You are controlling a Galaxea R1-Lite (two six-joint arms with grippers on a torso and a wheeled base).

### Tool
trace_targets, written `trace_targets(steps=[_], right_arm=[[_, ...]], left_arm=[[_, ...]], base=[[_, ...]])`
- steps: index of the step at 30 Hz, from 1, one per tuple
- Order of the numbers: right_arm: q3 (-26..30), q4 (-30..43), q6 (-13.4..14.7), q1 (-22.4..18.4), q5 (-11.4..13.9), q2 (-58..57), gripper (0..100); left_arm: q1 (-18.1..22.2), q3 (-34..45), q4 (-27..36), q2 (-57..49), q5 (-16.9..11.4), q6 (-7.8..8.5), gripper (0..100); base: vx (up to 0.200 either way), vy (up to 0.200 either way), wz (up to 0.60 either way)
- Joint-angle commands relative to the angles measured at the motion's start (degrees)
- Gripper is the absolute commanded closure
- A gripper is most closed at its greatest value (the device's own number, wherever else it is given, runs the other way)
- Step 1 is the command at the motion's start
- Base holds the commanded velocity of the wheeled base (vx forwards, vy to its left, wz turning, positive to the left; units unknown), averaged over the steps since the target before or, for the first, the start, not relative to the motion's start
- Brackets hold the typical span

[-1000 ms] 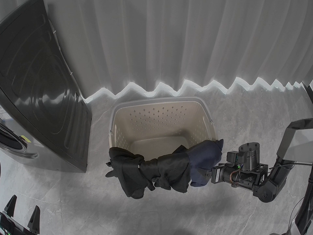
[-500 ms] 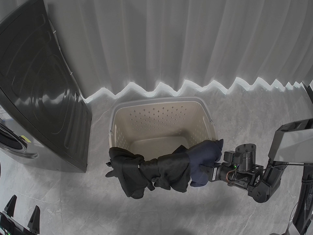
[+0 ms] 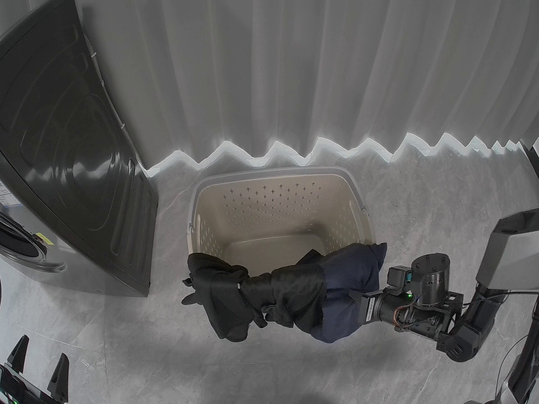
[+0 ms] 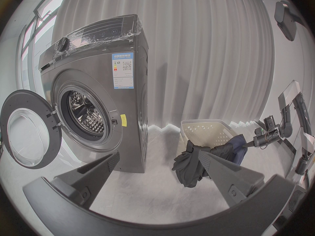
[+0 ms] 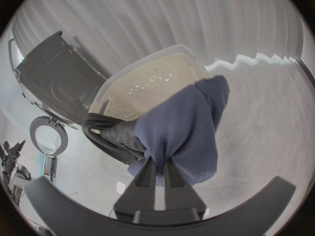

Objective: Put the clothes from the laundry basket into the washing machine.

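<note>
Grips navy garment (image 3: 343, 287) with right gripper (image 5: 159, 161) over laundry basket's (image 3: 275, 171) near rim, touching draped black clothes (image 3: 247, 295). Holds left gripper (image 3: 42, 350) open, near left.

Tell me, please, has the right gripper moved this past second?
Yes: the right gripper has drawn slightly back from the laundry basket, dragging the navy garment along.

White pleated curtain (image 3: 314, 57) across back, hem meeting grey marbled floor (image 3: 168, 354) — bright line along hem.
</note>
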Motion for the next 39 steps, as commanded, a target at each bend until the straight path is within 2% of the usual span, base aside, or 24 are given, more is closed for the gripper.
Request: trace_targets(steps=[1,5,21,24,28,33,39], right_arm=[[4.2,-2.2,0.8,3.5,-0.8,-8.4,100],[5.6,-3.2,0.8,4.3,-2.3,-12.6,100],[5.1,-3.9,0.1,4.7,-2.6,-20.4,100],[4.4,-3.7,-2.9,5.6,-2.7,-22.9,100],[3.3,-3.2,-5.1,5.1,-2.8,-25.7,100],[1.5,-1.6,-6.8,4.9,-2.7,-29.3,100],[0.8,0.6,-7.2,5.6,-2.7,-31.7,100]], left_arm=[[0.0,1.0,0.0,-0.7,0.0,-0.02,0],[-0.1,1.0,0.0,-0.7,0.0,-0.02,0],[-0.1,1.0,0.0,-0.7,0.0,-0.02,0],[-0.1,1.0,0.0,-0.7,0.0,-0.02,0],[-0.1,1.0,0.0,-0.7,0.0,-0.02,0],[-0.1,1.0,0.0,-0.7,0.0,-0.02,0],[-0.1,1.0,0.0,-0.7,0.0,-0.02,0]], base=[[0.0,0.0,0.0],[0.0,0.0,0.0],[0.0,0.0,0.0],[0.0,0.0,0.0],[0.0,0.0,0.0],[0.0,0.0,0.0],[0.0,0.0,0.0]])
